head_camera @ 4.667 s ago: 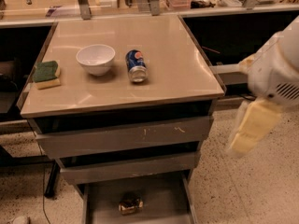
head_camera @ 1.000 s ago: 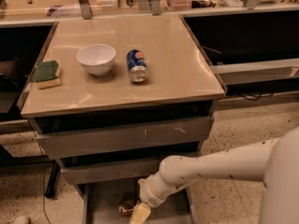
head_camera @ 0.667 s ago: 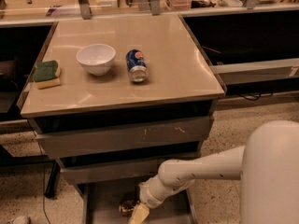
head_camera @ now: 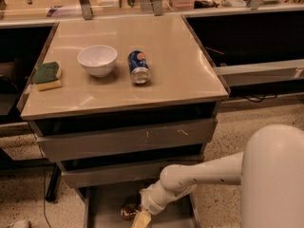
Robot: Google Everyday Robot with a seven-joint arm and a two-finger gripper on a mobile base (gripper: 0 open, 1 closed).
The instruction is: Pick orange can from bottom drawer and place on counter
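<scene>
Cream claw (head_camera: 142, 219) in grey drawer (head_camera: 105, 204) beside shiny orange can (head_camera: 127, 211); beige counter (head_camera: 178, 72): white bowl (head_camera: 97, 60), blue can (head_camera: 138, 66), green-yellow sponge (head_camera: 46, 75).

I count two cans: one blue can (head_camera: 138, 67) on the desk (head_camera: 180, 80) and one orange can (head_camera: 127, 211). There is one white bowl (head_camera: 97, 59) and one sponge (head_camera: 47, 75). I see three drawers: two upper drawers (head_camera: 123, 141) and one bottom drawer (head_camera: 104, 208). My one hand (head_camera: 142, 219) is down in the bottom drawer, just beside the orange can.
</scene>
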